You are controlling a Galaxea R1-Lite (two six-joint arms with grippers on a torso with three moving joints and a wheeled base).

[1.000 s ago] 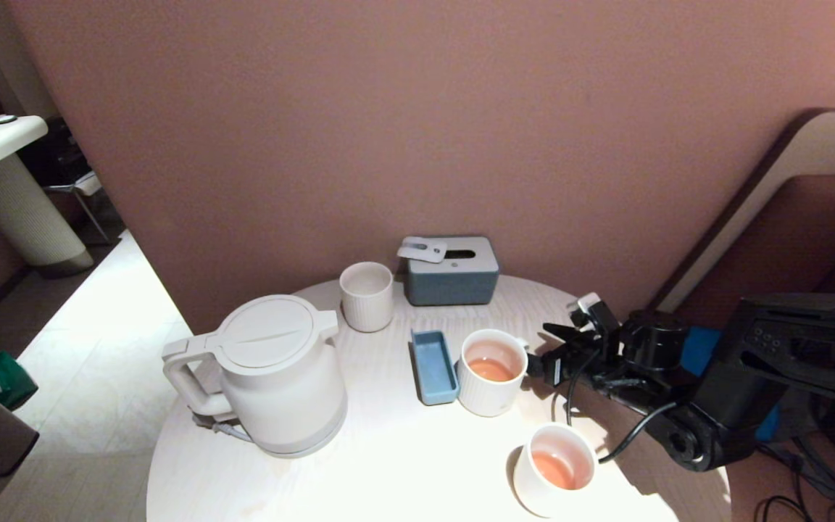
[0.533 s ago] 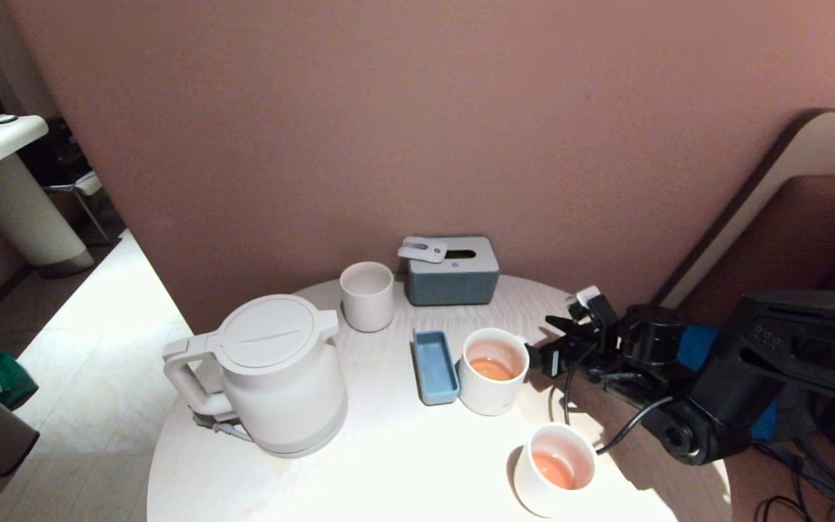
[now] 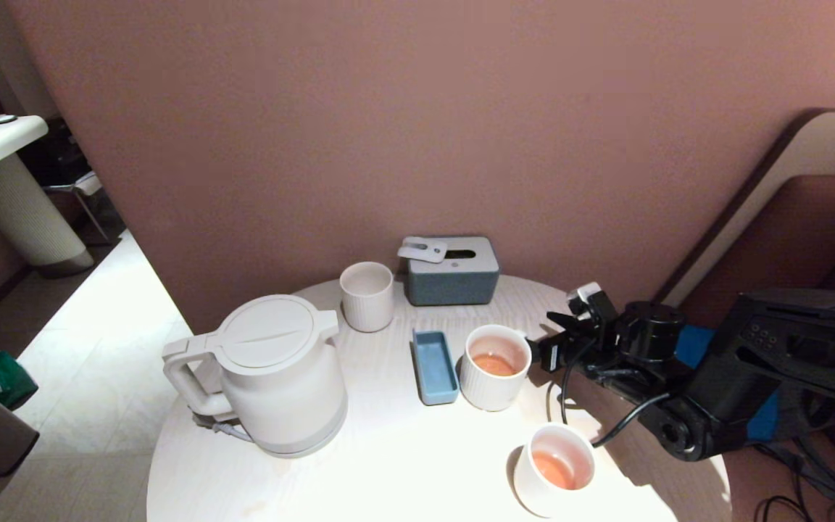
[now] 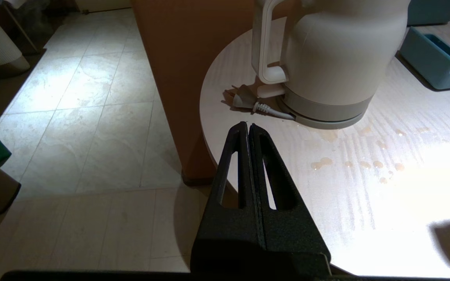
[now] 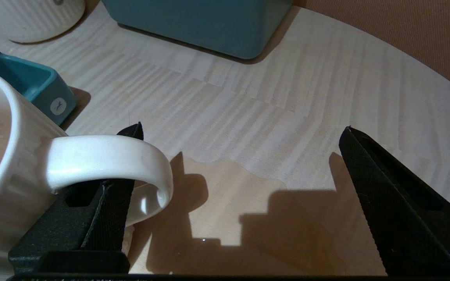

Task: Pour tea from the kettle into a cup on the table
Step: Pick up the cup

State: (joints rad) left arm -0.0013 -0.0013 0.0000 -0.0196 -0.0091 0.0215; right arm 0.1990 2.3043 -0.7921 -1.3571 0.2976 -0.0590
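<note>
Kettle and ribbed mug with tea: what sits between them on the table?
In the head view, a small blue tray lies between the kettle and the mug, close beside the mug; the rest of that stretch is bare table.

— Where's the kettle [image 3: 272, 373]?
— Left of centre on the pale round table [image 3: 403, 464], upright, lid shut, handle pointing left.
— And the cup [image 3: 493, 366]?
— Right of centre, ribbed, white, holding orange-pink tea [image 3: 493, 364].

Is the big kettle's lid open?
No, the kettle stands on the table with its flat round lid shut.
</note>
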